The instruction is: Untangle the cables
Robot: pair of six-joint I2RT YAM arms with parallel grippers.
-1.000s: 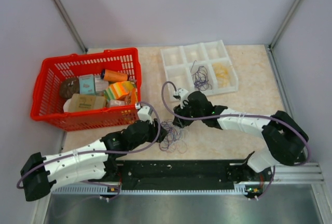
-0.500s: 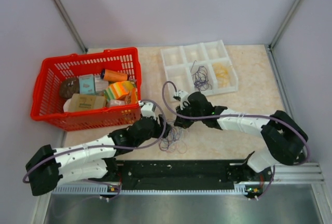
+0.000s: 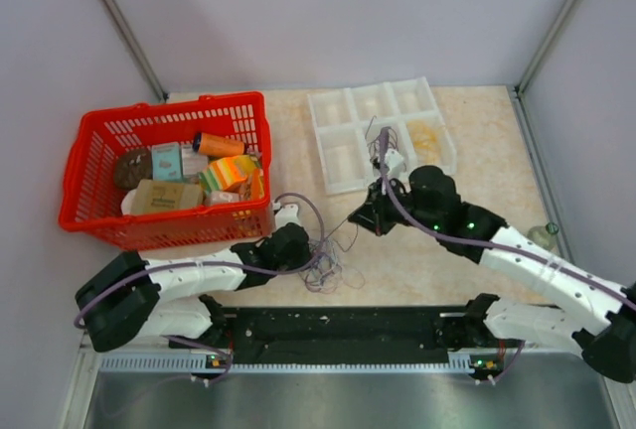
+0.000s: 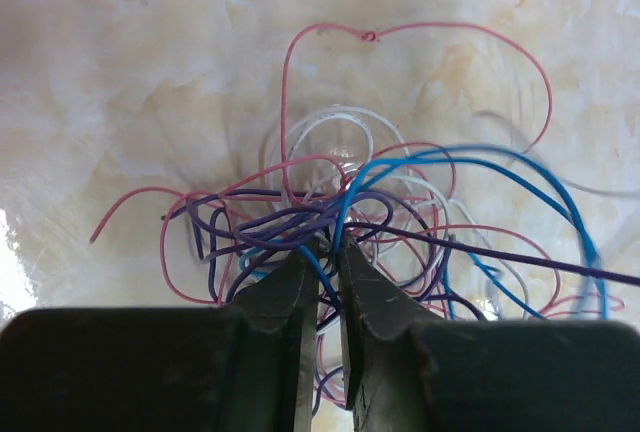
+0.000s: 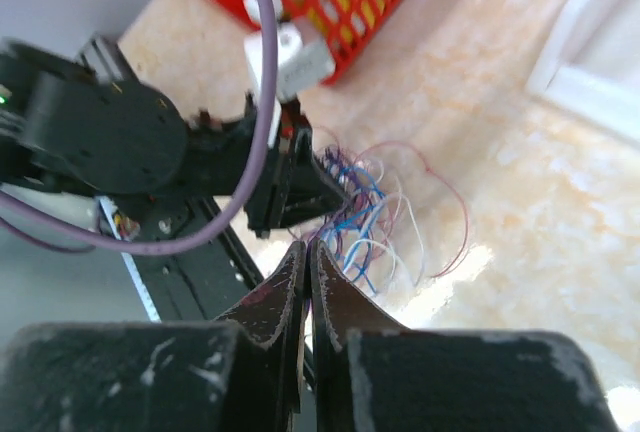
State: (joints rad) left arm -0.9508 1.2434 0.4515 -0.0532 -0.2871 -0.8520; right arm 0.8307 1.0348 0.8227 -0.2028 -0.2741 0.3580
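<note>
Left tool (image 4: 322,248) has closed on the thin purple-blue-pink wire tangle (image 3: 328,261); right tool (image 5: 305,248) (pinching a taut purple strand (image 4: 500,255)) has withdrawn.

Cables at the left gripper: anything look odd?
Nothing spilled or broken. One dark purple strand runs straight out of the tangle toward the right, unlike the curly rest; the left gripper pinches the middle.

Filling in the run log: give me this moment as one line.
phase: untangling | left gripper: shut on cables | right gripper: shut, raised clear of tangle | cables: knotted on table
</note>
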